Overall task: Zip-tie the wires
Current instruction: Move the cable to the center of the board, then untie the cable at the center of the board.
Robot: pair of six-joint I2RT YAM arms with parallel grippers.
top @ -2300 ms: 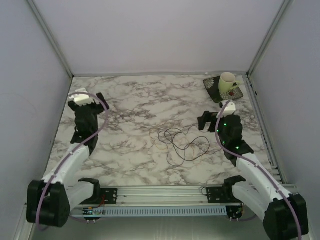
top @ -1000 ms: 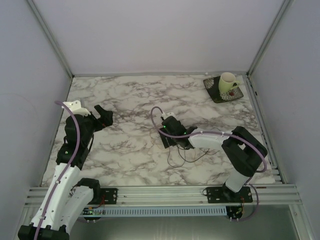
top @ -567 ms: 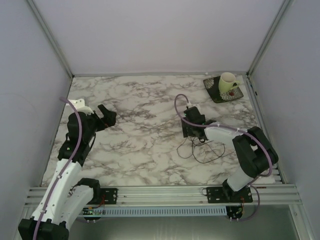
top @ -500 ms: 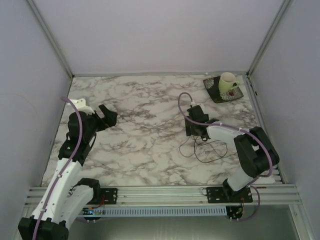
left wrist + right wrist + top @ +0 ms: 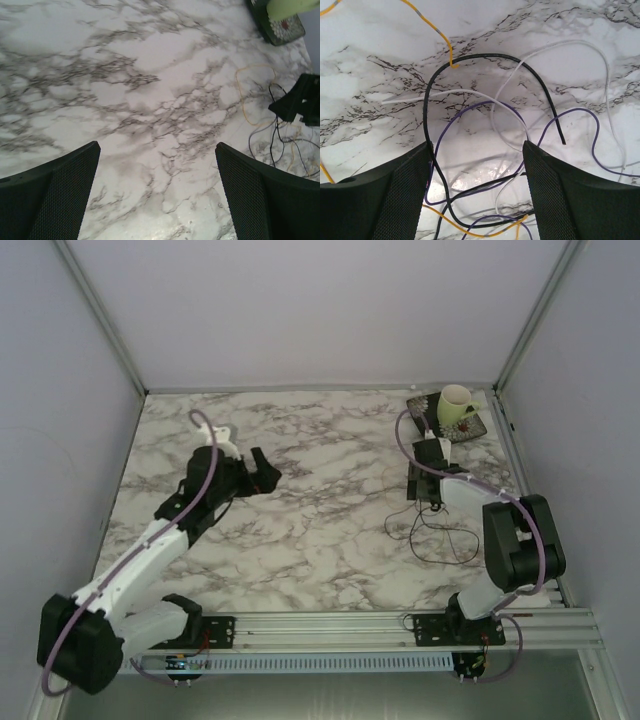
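The right gripper hung low over the marble table, its two black, mesh-faced fingers spread apart and clamping nothing. The wires, a loose tangle of black, white, purple and yellow strands, lay on the marble between those fingers and just beyond their tips, one black strand running close along a finger's inner face. The left gripper, well apart from the tangle, held its fingers released wide above the marble.
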